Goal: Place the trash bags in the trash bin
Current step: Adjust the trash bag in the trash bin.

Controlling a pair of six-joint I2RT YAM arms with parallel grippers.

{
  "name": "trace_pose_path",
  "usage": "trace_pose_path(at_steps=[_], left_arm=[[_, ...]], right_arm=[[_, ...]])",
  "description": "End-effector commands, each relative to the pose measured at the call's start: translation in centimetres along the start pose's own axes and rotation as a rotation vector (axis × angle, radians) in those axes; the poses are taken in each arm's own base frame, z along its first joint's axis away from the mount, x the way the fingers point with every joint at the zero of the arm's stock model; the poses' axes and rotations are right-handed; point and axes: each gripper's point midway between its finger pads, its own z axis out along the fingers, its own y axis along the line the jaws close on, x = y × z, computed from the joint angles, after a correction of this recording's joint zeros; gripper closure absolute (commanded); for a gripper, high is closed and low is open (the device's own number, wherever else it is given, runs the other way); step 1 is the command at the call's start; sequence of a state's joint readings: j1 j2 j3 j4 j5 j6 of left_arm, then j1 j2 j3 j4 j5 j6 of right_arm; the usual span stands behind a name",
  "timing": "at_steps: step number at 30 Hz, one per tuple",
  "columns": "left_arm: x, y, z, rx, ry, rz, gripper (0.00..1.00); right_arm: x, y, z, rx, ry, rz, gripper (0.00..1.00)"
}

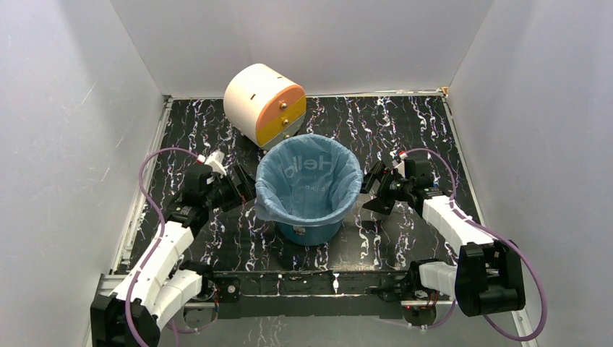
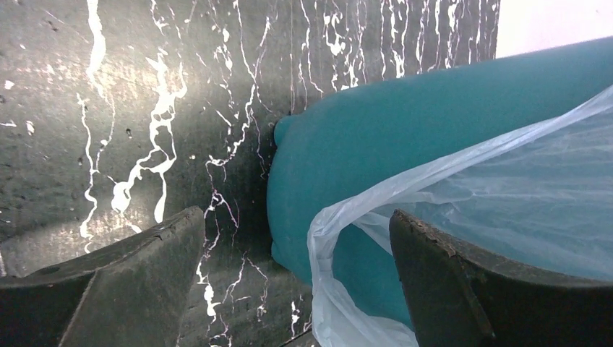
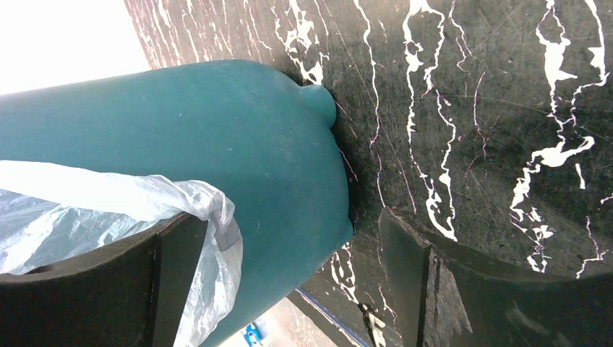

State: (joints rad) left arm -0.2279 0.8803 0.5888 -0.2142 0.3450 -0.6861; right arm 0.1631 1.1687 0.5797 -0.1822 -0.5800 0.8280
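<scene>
Pale blue bag [image 1: 309, 181] is seen lining the bin [image 1: 311, 233] at frame centre, flanked equally by left gripper [image 1: 248, 192] and right gripper [image 1: 369, 191], both spread wide, nothing held

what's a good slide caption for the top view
Pale blue bag lines the teal bin, left hand and right hand open beside it.

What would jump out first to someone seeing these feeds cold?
The teal trash bin stands at the table's centre, lined with the pale blue trash bag, whose edge folds out over the rim. The left gripper and right gripper flank the bin, both open and close to the bag's overhang. Just behind the bin stands a cream and orange drum-shaped box.
</scene>
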Motion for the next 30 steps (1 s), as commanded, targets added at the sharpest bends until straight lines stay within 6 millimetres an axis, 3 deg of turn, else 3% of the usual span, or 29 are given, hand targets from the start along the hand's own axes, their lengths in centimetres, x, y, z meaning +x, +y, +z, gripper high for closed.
trace_pose_path(at_steps=[1, 6, 11, 15, 21, 30], left_arm=[[0.7, -0.9, 0.1, 0.084, 0.021, 0.012, 0.05], [2.8, 0.4, 0.8, 0.071, 0.097, -0.007, 0.07], [2.7, 1.6, 0.2, -0.004, 0.086, 0.033, 0.07], [2.1, 1.2, -0.5, -0.007, 0.072, 0.07, 0.07], [3.6, 1.6, -0.6, -0.008, 0.148, 0.075, 0.1], [3.2, 1.8, 1.8, 0.044, 0.078, -0.02, 0.19]], right_arm=[[-0.9, 2.0, -0.3, -0.063, -0.006, -0.045, 0.01], [-0.7, 1.6, 0.1, -0.059, 0.02, -0.035, 0.01], [-0.7, 1.7, 0.1, -0.062, 0.025, -0.035, 0.01], [-0.8, 2.0, -0.1, -0.072, 0.02, -0.045, 0.01], [-0.4, 3.2, -0.3, -0.136, 0.042, -0.065, 0.02], [0.5, 0.5, 1.1, -0.07, 0.099, 0.002, 0.08]])
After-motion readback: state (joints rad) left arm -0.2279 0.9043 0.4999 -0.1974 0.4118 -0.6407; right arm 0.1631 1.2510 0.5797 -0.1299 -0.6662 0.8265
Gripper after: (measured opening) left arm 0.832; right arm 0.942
